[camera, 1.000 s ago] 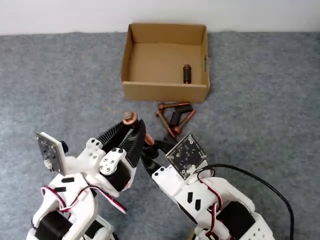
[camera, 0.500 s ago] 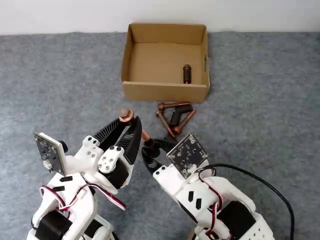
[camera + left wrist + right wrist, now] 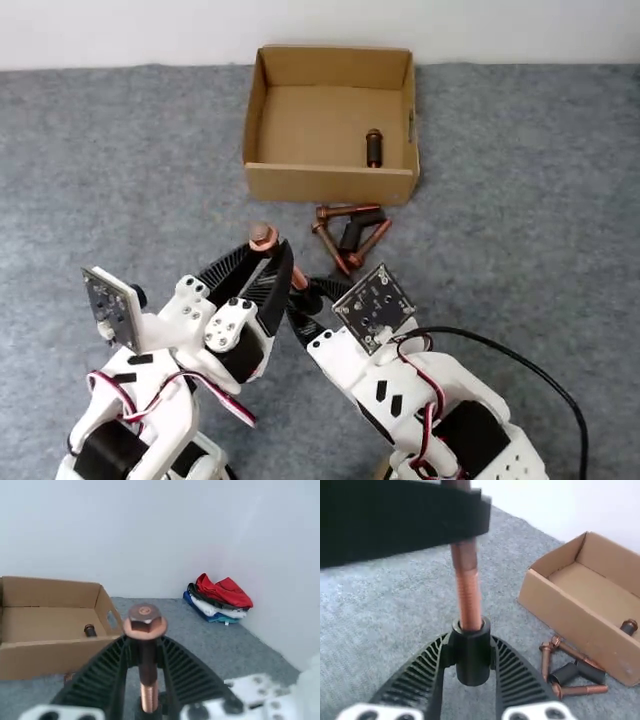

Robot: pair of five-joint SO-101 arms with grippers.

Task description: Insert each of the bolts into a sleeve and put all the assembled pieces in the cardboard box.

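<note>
My left gripper (image 3: 142, 655) is shut on a copper bolt (image 3: 145, 655), held upright with its hex head (image 3: 262, 236) on top. Below it my right gripper (image 3: 470, 662) is shut on a black sleeve (image 3: 470, 652), and the bolt's threaded end (image 3: 469, 597) sits in the sleeve's mouth. In the high view the two grippers meet at the table's middle, in front of the cardboard box (image 3: 330, 182). One assembled piece (image 3: 374, 147) lies inside the box. A pile of loose bolts (image 3: 345, 232) and two black sleeves (image 3: 352, 235) lies just in front of the box.
Grey carpet covers the table. A black cable (image 3: 520, 370) runs from the right arm toward the right edge. A heap of folded clothes (image 3: 217, 599) lies far off by the white wall.
The left gripper with the bolt shifted slightly left and back, then returned right and lower, bringing the bolt over the sleeve. The right gripper stayed nearly still.
</note>
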